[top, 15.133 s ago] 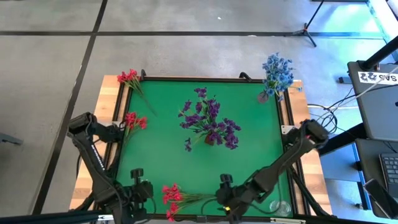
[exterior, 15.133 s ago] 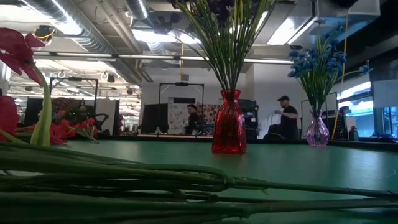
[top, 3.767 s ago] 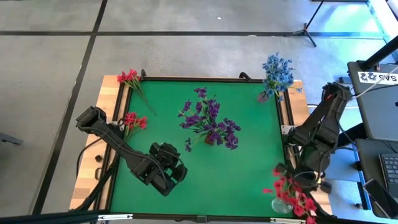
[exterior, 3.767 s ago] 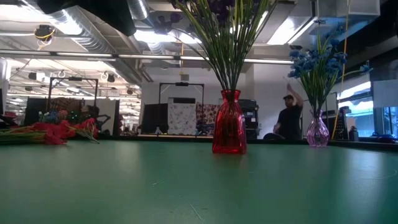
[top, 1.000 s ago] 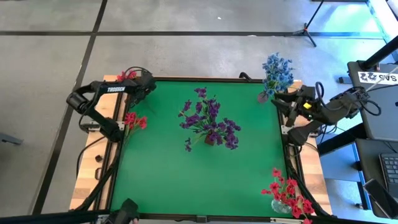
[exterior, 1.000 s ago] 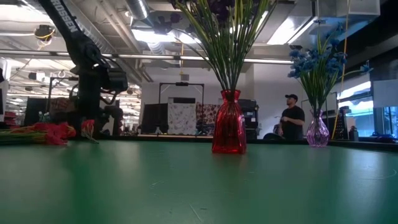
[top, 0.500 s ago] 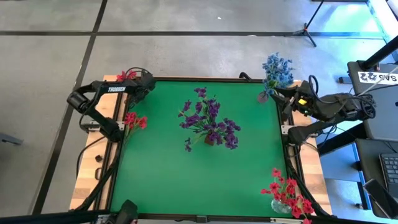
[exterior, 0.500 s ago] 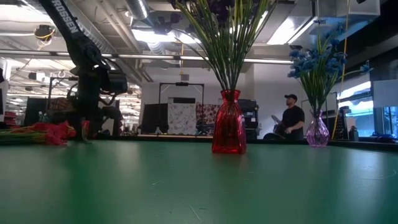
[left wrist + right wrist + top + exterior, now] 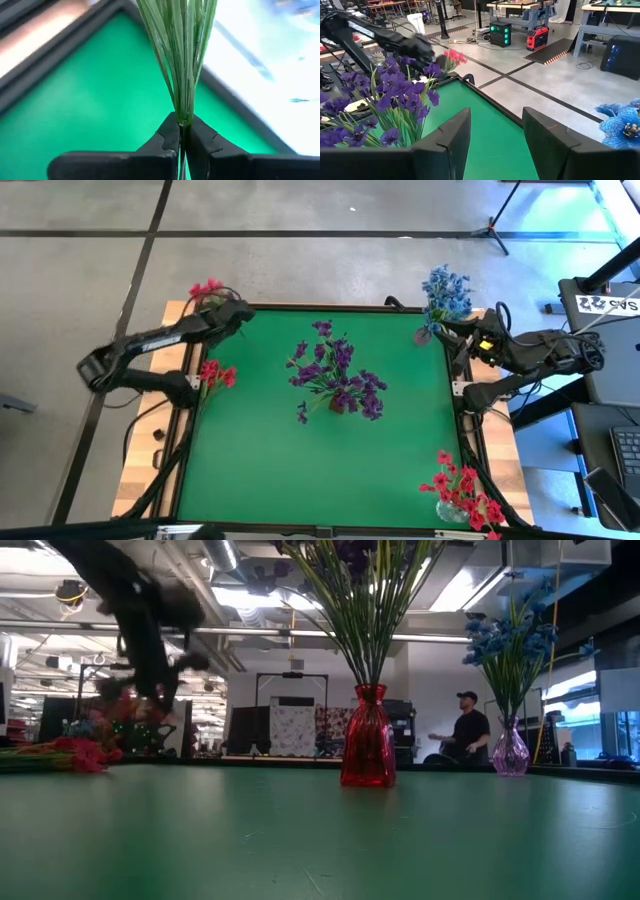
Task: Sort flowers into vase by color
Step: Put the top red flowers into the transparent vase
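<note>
At the far left corner of the table, a red sprig (image 9: 206,287) sits in my left gripper (image 9: 232,310): the wrist view shows my two dark fingers pressed together on its bundle of thin green stems (image 9: 181,60), which fan out past the fingertips. From above, its red blossoms hang just beyond the table's edge, off the green mat (image 9: 300,460).

A second red sprig (image 9: 214,373) lies on the mat's left border, beside my left arm and not yet picked up; the low view shows it flat on the surface at the left (image 9: 70,752).

Further out, the sorting looks well along. A red vase (image 9: 368,752) stands near the mat's centre with the purple flowers (image 9: 337,378) filling it. A pale purple vase (image 9: 511,753) at the far right corner holds the blue flowers (image 9: 446,294). At the near right corner a third bunch of red flowers (image 9: 462,492) stands upright, seemingly in a clear vase I can hardly make out.

My right gripper (image 9: 447,332) waits near the blue flowers at the far right corner, its fingers apart with nothing between them, as its wrist view shows.

By my judgement, purple and blue are finished, and red is partly done: the sprig I hold needs to cross to the near right bunch, then the one lying on the left border must follow.

A person (image 9: 466,735) is in the room well behind the table.
</note>
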`<state>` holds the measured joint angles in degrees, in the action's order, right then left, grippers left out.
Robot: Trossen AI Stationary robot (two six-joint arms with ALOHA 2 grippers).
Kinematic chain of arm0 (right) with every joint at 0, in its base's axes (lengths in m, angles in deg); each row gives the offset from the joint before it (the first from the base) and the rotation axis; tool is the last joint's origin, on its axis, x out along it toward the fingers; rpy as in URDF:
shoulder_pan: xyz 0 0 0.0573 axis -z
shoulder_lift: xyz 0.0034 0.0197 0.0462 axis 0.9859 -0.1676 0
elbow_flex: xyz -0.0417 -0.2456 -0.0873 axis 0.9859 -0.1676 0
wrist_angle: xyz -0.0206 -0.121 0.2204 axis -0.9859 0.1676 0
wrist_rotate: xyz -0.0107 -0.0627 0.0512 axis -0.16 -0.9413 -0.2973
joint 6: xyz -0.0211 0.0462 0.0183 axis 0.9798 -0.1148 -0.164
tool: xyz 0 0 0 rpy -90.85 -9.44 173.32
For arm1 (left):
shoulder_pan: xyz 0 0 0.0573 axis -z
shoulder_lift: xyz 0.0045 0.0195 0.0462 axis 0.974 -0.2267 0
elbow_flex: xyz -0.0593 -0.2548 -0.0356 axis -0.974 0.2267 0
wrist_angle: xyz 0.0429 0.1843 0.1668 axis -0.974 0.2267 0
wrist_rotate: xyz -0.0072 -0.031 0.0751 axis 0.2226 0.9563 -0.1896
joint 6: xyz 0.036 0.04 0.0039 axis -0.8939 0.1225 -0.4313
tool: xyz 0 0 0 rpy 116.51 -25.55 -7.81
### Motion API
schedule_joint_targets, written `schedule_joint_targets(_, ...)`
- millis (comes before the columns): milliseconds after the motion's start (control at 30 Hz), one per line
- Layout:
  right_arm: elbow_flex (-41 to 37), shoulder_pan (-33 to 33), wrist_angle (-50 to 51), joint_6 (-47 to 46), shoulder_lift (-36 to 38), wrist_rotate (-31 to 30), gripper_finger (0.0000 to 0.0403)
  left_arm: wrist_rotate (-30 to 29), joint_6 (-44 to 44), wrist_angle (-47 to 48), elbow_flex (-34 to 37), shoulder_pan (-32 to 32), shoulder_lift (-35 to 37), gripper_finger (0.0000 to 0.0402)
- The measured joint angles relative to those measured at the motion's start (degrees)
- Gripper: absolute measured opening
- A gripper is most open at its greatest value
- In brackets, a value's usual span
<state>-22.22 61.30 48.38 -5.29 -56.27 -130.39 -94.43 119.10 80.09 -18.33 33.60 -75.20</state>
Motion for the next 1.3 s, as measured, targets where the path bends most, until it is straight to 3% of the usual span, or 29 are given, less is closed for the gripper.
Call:
schedule_joint_targets(167,0.0,0.0,-0.1,0.0,0.0,-0.7,0.0179,-4.6,-3.3,-3.5,-0.1,9.8,10.1,0.0008)
schedule_joint_targets(333,0.0,0.0,-2.1,-0.1,0.0,-0.6,0.0179,-6.9,-12.3,-11.2,-0.1,20.3,17.7,0.0007)
schedule_joint_targets(633,0.0,0.0,-13.0,-0.2,0.0,11.1,0.0179,-5.8,-34.3,-30.2,-0.2,40.5,26.0,0.0007)
schedule_joint_targets(967,0.0,0.0,-29.3,-1.8,-2.3,24.3,0.0179,-2.9,-50.2,-49.7,-0.2,60.8,24.4,0.0006)
schedule_joint_targets(1133,0.0,0.0,-30.2,-2.2,-4.0,25.5,0.0179,-2.9,-55.6,-57.6,-0.9,69.2,20.8,0.0006)
schedule_joint_targets(1300,0.0,0.0,-30.3,-4.2,-6.7,25.6,0.0179,-3.6,-61.8,-59.2,-8.3,74.9,13.5,0.0006)
